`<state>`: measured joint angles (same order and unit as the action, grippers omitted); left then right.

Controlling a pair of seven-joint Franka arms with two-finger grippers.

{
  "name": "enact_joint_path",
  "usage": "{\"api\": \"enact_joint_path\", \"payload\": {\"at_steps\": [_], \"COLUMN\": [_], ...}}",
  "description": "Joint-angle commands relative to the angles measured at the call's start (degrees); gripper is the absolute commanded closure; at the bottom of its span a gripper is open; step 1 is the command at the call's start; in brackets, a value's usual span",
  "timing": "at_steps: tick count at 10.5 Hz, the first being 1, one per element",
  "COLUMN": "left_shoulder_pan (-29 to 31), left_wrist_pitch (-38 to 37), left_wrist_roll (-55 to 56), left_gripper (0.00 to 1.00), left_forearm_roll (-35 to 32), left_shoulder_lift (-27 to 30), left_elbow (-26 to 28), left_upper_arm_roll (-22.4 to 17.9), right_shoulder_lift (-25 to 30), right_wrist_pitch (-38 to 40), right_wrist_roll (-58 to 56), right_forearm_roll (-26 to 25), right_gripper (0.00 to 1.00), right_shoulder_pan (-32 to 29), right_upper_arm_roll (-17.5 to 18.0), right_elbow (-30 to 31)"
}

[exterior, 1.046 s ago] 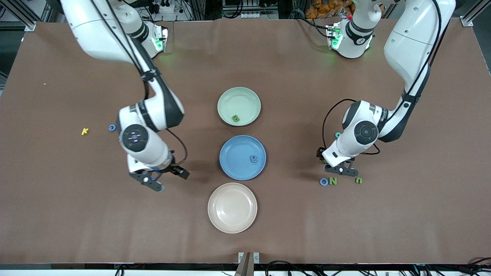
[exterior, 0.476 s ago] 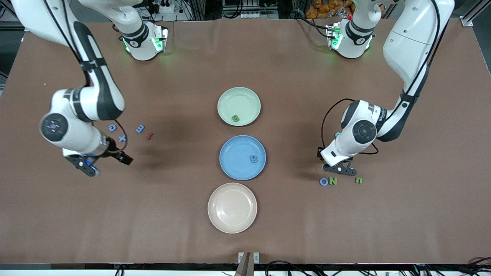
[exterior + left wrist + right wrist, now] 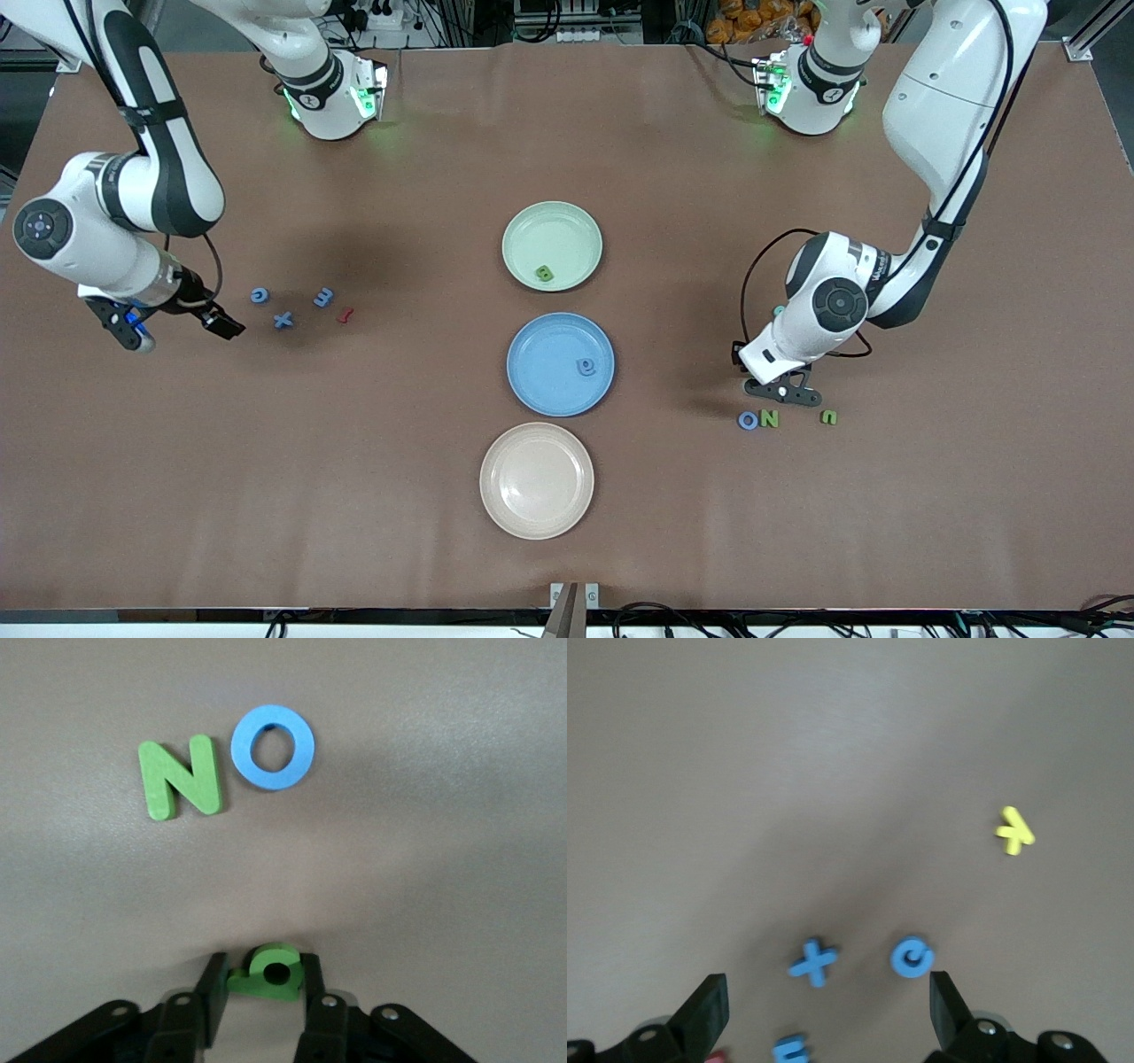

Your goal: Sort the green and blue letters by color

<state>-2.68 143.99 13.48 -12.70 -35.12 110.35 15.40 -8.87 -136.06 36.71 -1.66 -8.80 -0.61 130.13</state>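
Note:
My left gripper is low over the table and shut on a green letter with a round hole. Close by lie a blue O, a green N and another green letter; the left wrist view shows the N and the O. My right gripper is open and empty, beside a blue C, a blue X and a third blue letter. The right wrist view shows the X and the C.
A green plate holds one green letter. A blue plate holds one blue letter. A beige plate is nearest the camera. A dark red letter lies by the blue ones. A yellow letter lies farther toward the right arm's end.
My right arm has swung from beside the blue plate toward its own end of the table, uncovering the blue and red letters. My left gripper has barely moved.

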Motion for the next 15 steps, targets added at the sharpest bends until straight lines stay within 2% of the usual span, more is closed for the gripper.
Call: {"api": "enact_joint_path", "payload": {"at_steps": [1, 3, 5, 8, 9, 11, 13, 14, 15], "left_shoulder_pan": [-0.13, -0.22, -0.05, -1.01, -3.19, -9.25, -15.05, -16.47, -16.66], "left_wrist_pitch": [0.77, -0.71, -5.28, -7.32, -7.23, -7.23, -7.23, -7.23, -7.23], "left_wrist_roll": [1.62, 11.94, 20.31, 35.58, 42.35, 50.99, 58.82, 60.07, 60.08], "left_gripper": [1.0, 1.0, 1.0, 1.0, 1.0, 1.0, 1.0, 0.87, 0.56], "left_forearm_roll": [-1.28, -1.19, -1.01, -0.66, -0.75, -0.66, -1.27, -1.36, -1.45], "left_shoulder_lift": [1.54, 3.64, 5.32, 5.68, 5.33, 5.15, 2.53, 1.64, 0.76], "left_elbow": [0.74, 1.36, 0.4, 0.39, 0.39, -0.13, -2.85, -3.56, -3.74], "left_upper_arm_roll": [0.77, 6.1, 12.0, 20.35, 21.76, 21.87, 21.52, 21.25, 21.16], "right_shoulder_lift": [4.74, 4.48, 4.04, -0.07, -1.4, -2.55, -4.65, -5.01, -5.1], "right_wrist_pitch": [-10.75, -15.36, -18.0, -23.71, -25.03, -25.39, -27.58, -27.68, -27.68], "right_wrist_roll": [0.47, 1.17, 1.35, 1.35, 1.35, 1.35, 1.35, 1.35, 1.35], "right_forearm_roll": [-0.62, -0.62, -0.62, -0.62, -0.62, -0.62, -0.62, -0.62, -0.62], "right_gripper": [0.0, 0.0, 0.0, 0.03, 0.06, 0.07, 0.09, 0.09, 0.11], "right_shoulder_pan": [-3.06, -4.03, -4.03, -4.03, -4.03, -4.21, -4.38, -4.82, -4.91], "right_upper_arm_roll": [1.05, 1.05, 1.05, 1.05, 1.05, 1.05, 1.05, 1.05, 1.05], "right_elbow": [10.64, 13.82, 15.93, 17.0, 17.0, 17.0, 17.0, 17.0, 17.08]}}
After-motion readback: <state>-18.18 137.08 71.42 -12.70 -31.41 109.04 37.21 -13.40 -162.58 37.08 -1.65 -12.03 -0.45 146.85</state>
